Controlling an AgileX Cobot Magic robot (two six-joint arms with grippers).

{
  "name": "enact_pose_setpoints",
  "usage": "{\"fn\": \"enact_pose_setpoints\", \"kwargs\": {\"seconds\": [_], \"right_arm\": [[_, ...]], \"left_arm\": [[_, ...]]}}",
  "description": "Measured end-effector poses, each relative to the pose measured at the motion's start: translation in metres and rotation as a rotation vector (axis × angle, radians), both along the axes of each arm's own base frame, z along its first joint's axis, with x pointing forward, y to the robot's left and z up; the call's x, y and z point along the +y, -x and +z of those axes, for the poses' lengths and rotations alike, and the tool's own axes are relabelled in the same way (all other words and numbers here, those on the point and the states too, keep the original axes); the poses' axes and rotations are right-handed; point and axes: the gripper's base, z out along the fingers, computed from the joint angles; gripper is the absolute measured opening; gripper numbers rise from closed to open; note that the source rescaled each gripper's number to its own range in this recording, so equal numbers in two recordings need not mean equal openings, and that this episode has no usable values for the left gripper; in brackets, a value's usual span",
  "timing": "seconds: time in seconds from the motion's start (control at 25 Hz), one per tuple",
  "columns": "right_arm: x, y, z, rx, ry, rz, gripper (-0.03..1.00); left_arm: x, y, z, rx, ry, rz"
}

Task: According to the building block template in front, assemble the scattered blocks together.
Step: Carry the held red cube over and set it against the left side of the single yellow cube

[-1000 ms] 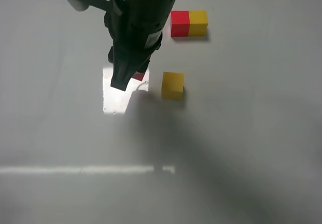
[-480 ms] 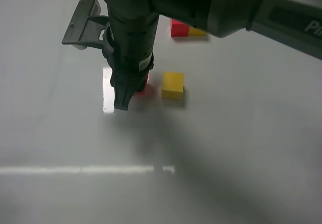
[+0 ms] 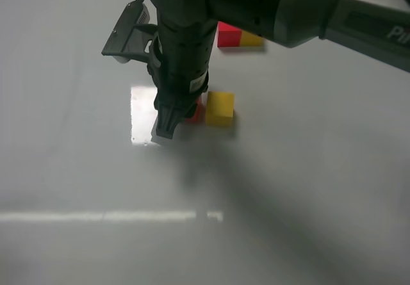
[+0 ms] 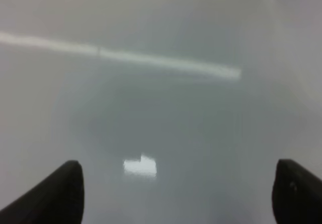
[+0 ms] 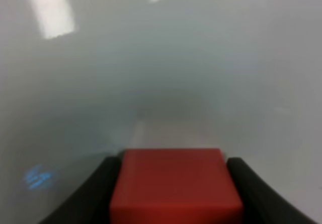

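The right arm [image 3: 192,41] extended from the right, angled steeply down at the table [image 3: 320,170]. The right jaws were clamped on the plain red cube [image 3: 197,113], just left of the yellow cube [image 3: 220,107]. The left jaws stood wide apart, empty. The template bar [image 3: 230,36] lay farther back, partly hidden.

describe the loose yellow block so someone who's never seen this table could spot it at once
Find the dark right arm reaching down onto the grey table. Its gripper clasps the red cube, and the yellow cube sits right beside that, on the high view's right. Unlike the yellow in the template farther back, it is a single loose cube.
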Motion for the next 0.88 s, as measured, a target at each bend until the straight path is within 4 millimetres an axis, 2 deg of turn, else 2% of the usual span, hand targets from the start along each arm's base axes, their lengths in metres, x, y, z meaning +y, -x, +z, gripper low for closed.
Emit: {"fn": "enact_pose_setpoints", "kwargs": {"seconds": [0.88], "right_arm": [[-0.0022,0.0012,-0.0031,-0.009,0.000,-0.010,0.00]], "left_arm": [[0.0000,0.0000,0.0000,0.000,0.000,0.000]]}}
